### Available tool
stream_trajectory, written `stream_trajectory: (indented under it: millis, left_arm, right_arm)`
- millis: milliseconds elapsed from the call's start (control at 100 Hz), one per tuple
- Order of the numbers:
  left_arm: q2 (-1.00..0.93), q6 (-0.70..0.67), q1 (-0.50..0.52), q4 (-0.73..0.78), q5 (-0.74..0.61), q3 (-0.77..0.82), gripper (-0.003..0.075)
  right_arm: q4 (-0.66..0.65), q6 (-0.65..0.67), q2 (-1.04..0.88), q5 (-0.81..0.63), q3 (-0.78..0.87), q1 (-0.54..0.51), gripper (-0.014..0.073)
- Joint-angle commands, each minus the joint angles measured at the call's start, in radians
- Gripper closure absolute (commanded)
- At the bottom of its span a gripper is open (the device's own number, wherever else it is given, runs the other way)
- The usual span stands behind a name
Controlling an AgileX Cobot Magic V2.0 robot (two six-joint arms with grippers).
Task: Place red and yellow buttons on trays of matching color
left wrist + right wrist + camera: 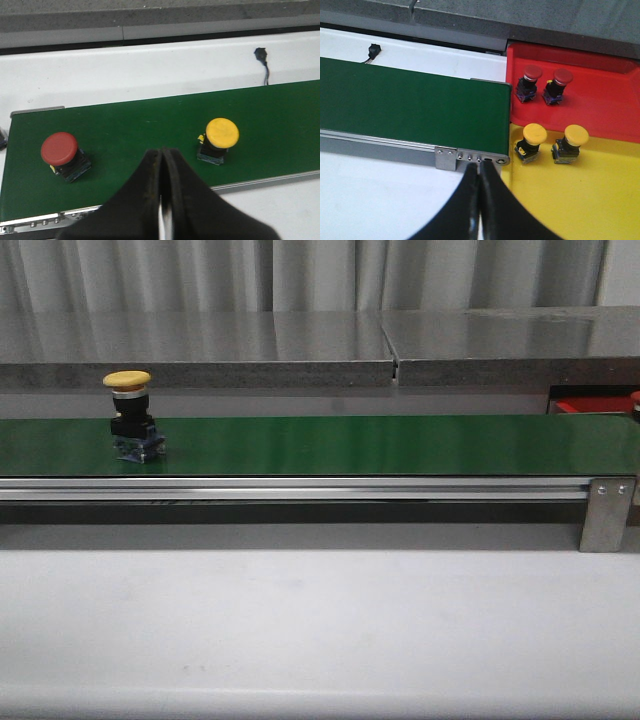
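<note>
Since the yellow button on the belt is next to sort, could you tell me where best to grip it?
Grip the yellow button from above, fingers closing on the black body under the wide cap. It stands upright on the green belt, and the overhanging cap would probably help stop it slipping out.

Pale pleated curtain (300,275) hangs behind a grey counter (250,340).

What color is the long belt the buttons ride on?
Dark green belt, clearest in the left wrist view.

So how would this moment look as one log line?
belt: yellow button, red button waiting | trays: four sorted | left gripper, right gripper: shut, empty
</note>
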Motion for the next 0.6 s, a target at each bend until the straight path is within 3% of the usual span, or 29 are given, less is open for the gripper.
stream_trajectory:
  millis: [0,590]
  left_arm:
    - [-0.085,0.008,-0.028,-0.023,-0.089,0.016,0.0741]
    - [-0.586,0.008,-0.047,-0.066,-0.179,0.407,0.0741]
  right_arm:
    - [-0.013,-0.001,-0.001,-0.078,-0.026,0.003,0.0712]
    - [-0.013,-0.001,0.002,-0.109,-0.026,0.003,0.0712]
